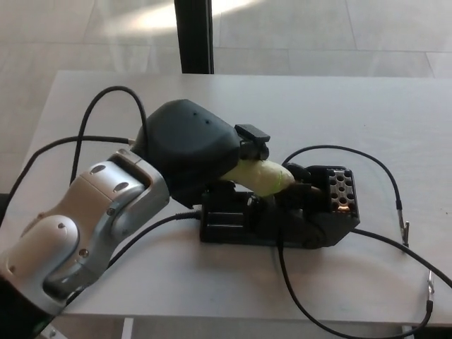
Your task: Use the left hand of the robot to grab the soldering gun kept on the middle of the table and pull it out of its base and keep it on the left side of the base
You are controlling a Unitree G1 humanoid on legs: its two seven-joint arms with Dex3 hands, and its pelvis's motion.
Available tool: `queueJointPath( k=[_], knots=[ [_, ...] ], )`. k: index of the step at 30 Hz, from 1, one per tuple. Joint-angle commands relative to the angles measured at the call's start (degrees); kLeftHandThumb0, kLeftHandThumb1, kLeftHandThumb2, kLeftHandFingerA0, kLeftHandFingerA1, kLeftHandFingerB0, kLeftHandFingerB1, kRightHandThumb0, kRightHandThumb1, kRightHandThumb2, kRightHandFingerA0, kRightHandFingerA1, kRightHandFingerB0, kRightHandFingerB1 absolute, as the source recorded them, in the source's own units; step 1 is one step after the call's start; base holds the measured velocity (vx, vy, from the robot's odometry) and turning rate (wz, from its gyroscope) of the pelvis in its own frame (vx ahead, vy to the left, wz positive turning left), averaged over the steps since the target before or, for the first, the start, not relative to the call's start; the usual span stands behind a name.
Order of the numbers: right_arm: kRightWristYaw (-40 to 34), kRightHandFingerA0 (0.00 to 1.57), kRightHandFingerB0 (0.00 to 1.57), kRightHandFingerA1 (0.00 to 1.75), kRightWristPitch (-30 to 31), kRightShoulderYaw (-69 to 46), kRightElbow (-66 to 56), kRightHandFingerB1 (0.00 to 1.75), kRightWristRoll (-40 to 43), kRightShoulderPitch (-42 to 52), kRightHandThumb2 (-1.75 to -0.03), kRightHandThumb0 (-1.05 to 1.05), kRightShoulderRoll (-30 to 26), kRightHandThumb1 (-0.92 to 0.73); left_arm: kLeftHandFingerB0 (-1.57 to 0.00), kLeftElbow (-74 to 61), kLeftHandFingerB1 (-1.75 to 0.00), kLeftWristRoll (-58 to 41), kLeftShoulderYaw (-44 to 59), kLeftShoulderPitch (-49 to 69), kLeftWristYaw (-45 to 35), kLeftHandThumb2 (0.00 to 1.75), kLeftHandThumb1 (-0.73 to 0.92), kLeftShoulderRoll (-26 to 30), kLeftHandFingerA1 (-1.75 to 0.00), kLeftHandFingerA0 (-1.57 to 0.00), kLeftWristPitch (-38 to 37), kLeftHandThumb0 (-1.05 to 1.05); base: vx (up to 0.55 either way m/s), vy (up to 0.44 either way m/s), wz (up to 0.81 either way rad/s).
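Left hand (194, 145), black and bulky, is clamped over the pale yellow-green handle of the soldering gun (263, 176). Gun sits seated in its black plastic base (282, 219) at mid-table, tip end pointing right into the holder. Base has a perforated block with a small orange glow on its right end. Thin black cables (385, 176) loop off to the right across the white table (353, 106); another black cable arcs behind the silver forearm. Dark vertical post (193, 35) beyond the far edge. No readable writing. Right hand out of frame.
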Motion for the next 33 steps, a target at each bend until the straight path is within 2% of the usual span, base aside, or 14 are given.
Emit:
queueJointPath(
  k=[1,2,6,8,15,16,19,23,24,25,26,27,28,33],
  knots=[
    [-1.5,1.22,0.76,1.02,-2.2,-0.7,1.5,1.21,1.4,-1.2,-0.87,-1.05,-0.9,-0.6,-0.81,3.6,-0.82,3.4,-1.1,3.9,0.2,0.68,0.63,1.8,-1.7,-0.89,-2.9,-0.17,0.0,0.0,0.0],
    [-2.0,1.25,0.79,1.02,-2.6,-0.7,1.4,1.19,1.3,-1.1,-1.16,-1.05,-0.9,-0.47,-0.82,3.9,-0.9,3.1,-0.8,4.3,1.3,0.72,0.61,1.6,-1.7,-0.9,-3.5,-0.15,0.0,0.0,0.0],
    [-3.1,1.28,0.74,1.02,-3.7,-0.2,1.1,1.25,0.6,-1.1,-0.88,-1.05,-1.1,-0.64,-0.83,5.3,-0.96,3.5,-0.3,4.7,4.5,0.98,0.52,0.8,-1.34,-1.19,-4.5,-0.18,0.0,0.0,0.0],
    [-3.5,1.31,0.78,1.05,-2.6,-1.0,-0.2,1.22,1.6,-0.9,-1.2,-1.05,-0.7,-0.52,-0.68,6.7,-1.55,1.1,1.7,5.9,8.9,0.88,0.67,-1.0,-1.75,-0.85,-5.6,-0.1,0.0,0.0,0.0],
    [-3.4,1.57,0.86,0.9,1.0,-2.4,-2.4,1.17,3.7,-1.0,-0.8,-1.05,-0.2,-0.67,-0.67,6.4,-1.6,-4.7,6.6,10.0,8.4,1.01,0.62,-5.2,-1.75,-0.84,-4.3,-0.05,0.0,0.0,0.0],
    [-3.9,1.57,0.88,0.92,1.8,-2.6,-3.0,1.16,3.8,-0.9,-0.79,-1.05,-0.1,-0.68,-0.89,5.7,-1.29,-6.0,7.7,11.2,7.4,1.11,0.58,-5.9,-1.49,-1.18,-3.6,-0.13,0.0,0.0,0.0],
    [-4.3,1.57,0.9,0.95,2.2,-2.7,-4.8,1.18,3.9,-0.2,-0.79,-1.05,0.3,-0.69,-0.65,4.1,-1.58,-7.2,9.7,13.1,4.3,1.07,0.64,-6.6,-1.75,-0.76,-1.5,-0.07,0.0,0.0,0.0],
    [-5.4,1.57,0.91,1.01,-0.8,-2.0,-3.4,1.14,2.6,-0.4,-0.76,-1.05,-0.1,-0.78,-0.65,4.3,-1.66,-7.3,12.8,13.5,3.3,1.07,0.42,-3.1,-1.75,-0.83,-3.8,-0.01,0.0,0.0,0.0],
    [-5.5,1.57,0.93,1.09,-1.5,-2.0,-3.4,1.1,2.5,-0.3,-1.22,-1.05,0.1,-0.6,-0.61,3.2,-1.69,-8.1,13.9,13.7,1.3,1.0,0.47,-1.7,-1.75,-0.84,-3.2,-0.01,0.0,0.0,0.0],
    [-6.7,1.57,0.92,1.1,-1.9,-1.6,-2.6,1.1,1.8,-0.6,-1.23,-1.05,-0.1,-0.64,-0.88,3.1,-1.22,-9.7,16.6,13.8,0.4,0.94,0.54,3.4,-1.41,-1.16,-7.3,-0.1,0.0,0.0,0.0],
    [-6.6,1.57,0.92,1.04,-2.1,-1.8,-2.2,1.14,2.0,-1.0,-0.73,-1.05,-0.7,-0.88,-0.87,3.5,-1.2,-10.7,17.5,13.3,0.2,0.99,0.57,5.2,-1.4,-1.15,-9.2,-0.11,0.0,0.0,0.0],
    [-6.9,1.57,0.95,1.14,-2.6,-1.8,-1.7,1.12,1.9,-1.2,-1.25,-1.05,-0.8,-0.68,-0.63,2.8,-1.5,-11.8,18.9,13.5,-1.5,0.9,0.66,7.2,-1.75,-0.8,-9.2,-0.08,0.0,0.0,0.0],
    [-6.8,1.57,0.95,1.05,-2.7,-1.9,-1.7,1.15,2.1,-1.3,-0.75,-1.05,-0.9,-0.88,-0.64,2.8,-1.53,-12.3,19.4,13.4,-1.7,0.95,0.66,8.3,-1.75,-0.82,-10.0,-0.08,0.0,0.0,-0.1],
    [-6.9,1.57,1.0,0.96,-5.0,-2.2,0.6,1.13,2.2,-2.5,-0.93,-1.05,-1.3,-0.82,-0.66,1.9,-1.54,-14.3,24.8,14.8,-4.2,0.85,0.66,19.8,-1.75,-0.87,-16.4,-0.09,0.0,0.0,-0.05]
  ],
)
